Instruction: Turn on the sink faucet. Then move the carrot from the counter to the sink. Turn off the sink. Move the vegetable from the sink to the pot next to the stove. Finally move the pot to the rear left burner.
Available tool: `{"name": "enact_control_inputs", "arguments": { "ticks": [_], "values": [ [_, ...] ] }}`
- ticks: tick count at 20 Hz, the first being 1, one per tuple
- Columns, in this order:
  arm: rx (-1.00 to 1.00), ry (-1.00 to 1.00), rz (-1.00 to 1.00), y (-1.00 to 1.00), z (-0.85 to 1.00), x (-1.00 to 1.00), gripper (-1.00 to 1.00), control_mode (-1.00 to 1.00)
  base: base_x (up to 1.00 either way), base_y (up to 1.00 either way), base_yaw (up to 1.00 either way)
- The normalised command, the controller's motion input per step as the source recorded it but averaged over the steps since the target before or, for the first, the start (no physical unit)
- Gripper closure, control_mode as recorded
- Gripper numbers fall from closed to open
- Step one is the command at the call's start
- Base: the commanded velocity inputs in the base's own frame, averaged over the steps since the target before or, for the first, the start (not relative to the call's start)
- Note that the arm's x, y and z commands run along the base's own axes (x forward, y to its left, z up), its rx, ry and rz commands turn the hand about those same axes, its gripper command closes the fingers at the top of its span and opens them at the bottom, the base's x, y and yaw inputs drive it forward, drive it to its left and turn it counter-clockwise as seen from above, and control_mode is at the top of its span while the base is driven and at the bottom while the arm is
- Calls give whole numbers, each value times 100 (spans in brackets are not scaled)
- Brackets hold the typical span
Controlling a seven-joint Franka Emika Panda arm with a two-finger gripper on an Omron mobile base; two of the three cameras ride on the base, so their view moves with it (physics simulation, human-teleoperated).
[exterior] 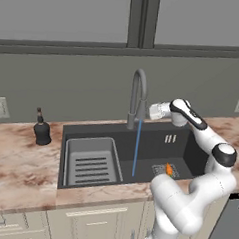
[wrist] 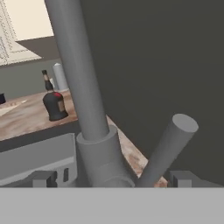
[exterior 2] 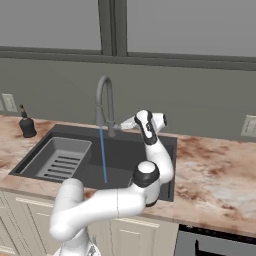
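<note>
The grey arched faucet (exterior: 138,95) runs, a thin blue stream of water (exterior: 136,147) falling into the dark sink (exterior: 155,138). An orange carrot (exterior: 169,169) lies on the sink floor at the right, near the drain. My gripper (exterior: 146,112) is level with the faucet's base, pointing left at it. In the hand view the gripper (wrist: 113,178) is open, its fingertips (wrist: 43,178) wide apart on either side of the faucet column (wrist: 83,87) and the tilted handle lever (wrist: 168,148). The faucet (exterior 2: 104,102) and gripper (exterior 2: 125,124) appear from the right too. The pot is out of view.
A grey drying rack (exterior: 91,162) fills the sink's left half. A black bottle stands on the marble counter (exterior: 18,165) to the left. A dark stove edge (exterior: 233,223) shows at the lower right. The wall and window lie close behind the faucet.
</note>
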Motion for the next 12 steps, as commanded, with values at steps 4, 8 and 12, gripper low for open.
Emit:
{"name": "enact_control_inputs", "arguments": {
  "ticks": [4,8,12],
  "values": [
    [0,-2,7,48,0,-7,-100,-100,0,0,0],
    [0,-3,7,48,3,-6,-100,-100,0,0,0],
    [0,-4,5,57,14,-14,-100,-100,0,0,0]
  ]
}}
